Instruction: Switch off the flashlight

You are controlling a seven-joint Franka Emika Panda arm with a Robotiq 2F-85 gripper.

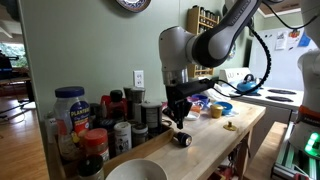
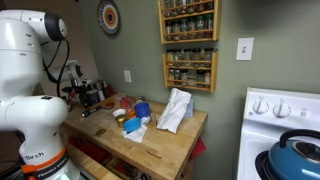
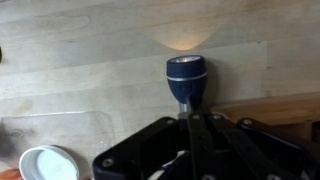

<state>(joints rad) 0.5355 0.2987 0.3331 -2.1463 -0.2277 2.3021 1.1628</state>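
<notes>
The flashlight (image 3: 186, 82) is a small dark cylinder with a wider round head. It lies on the wooden counter (image 3: 80, 60), and a pale patch of light (image 3: 185, 40) falls on the wood in front of its head. In an exterior view it is a small dark object (image 1: 181, 139) right under my gripper (image 1: 178, 118). In the wrist view my gripper (image 3: 187, 118) has its fingers shut together, with the tips at the flashlight's narrow rear end. I can just make out the flashlight in the exterior view from the stove side.
Black-lidded jars and bottles (image 1: 100, 120) crowd the counter's back end. A white bowl (image 1: 135, 172) stands at the near edge and a different, smaller one shows in the wrist view (image 3: 48, 163). A small yellow object (image 1: 230, 126), a blue bowl (image 1: 222, 107) and a white cloth (image 2: 175, 110) lie further along.
</notes>
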